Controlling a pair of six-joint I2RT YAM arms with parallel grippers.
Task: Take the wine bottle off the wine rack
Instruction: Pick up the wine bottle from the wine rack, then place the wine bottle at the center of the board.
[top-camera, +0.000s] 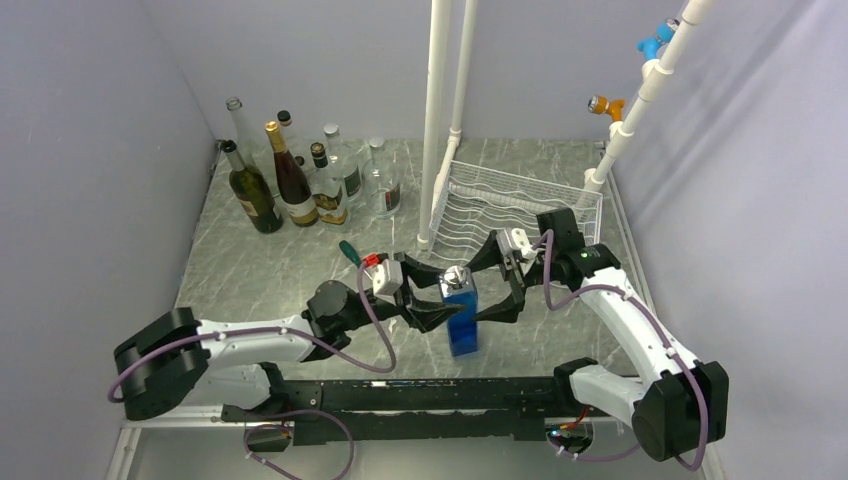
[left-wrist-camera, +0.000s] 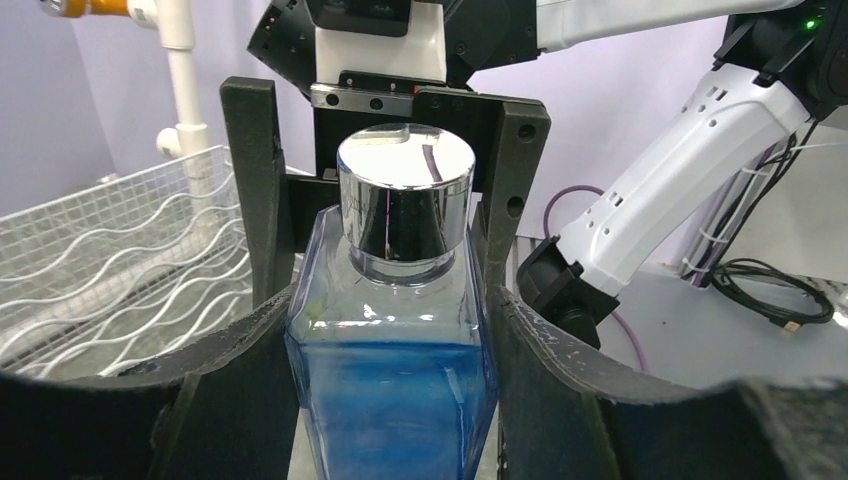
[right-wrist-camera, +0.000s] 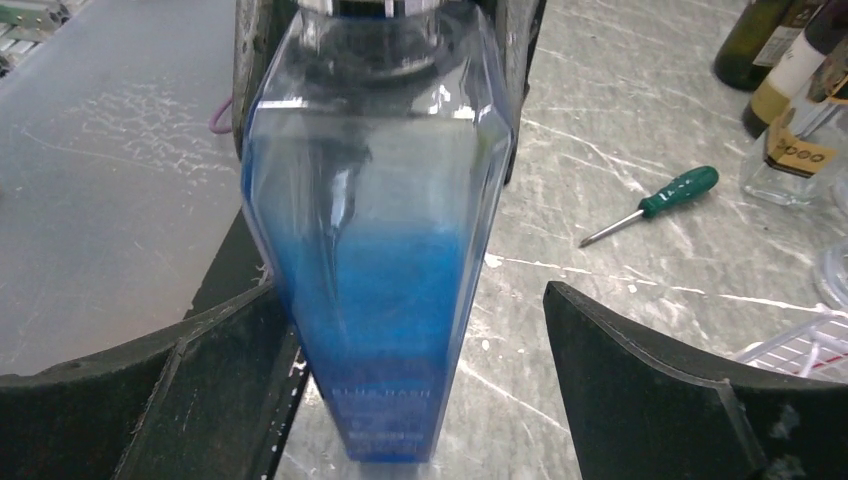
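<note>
The wine bottle (top-camera: 460, 312) is a square clear bottle of blue liquid with a silver cap. It is held upright above the marble table, in front of the white wire wine rack (top-camera: 510, 200), which holds no bottles. My left gripper (top-camera: 440, 302) is shut on the bottle's body; in the left wrist view both black fingers (left-wrist-camera: 240, 400) press against the bottle (left-wrist-camera: 390, 380). My right gripper (top-camera: 488, 287) faces it from the other side and stands open. In the right wrist view there is a clear gap between the bottle (right-wrist-camera: 380, 250) and the right-hand finger (right-wrist-camera: 650, 390).
Several wine and liquor bottles (top-camera: 290, 185) stand at the back left. A green-handled screwdriver (top-camera: 350, 252) lies on the table behind the left arm. White pipe posts (top-camera: 440, 120) rise beside the rack, and another leans at the right (top-camera: 640, 110).
</note>
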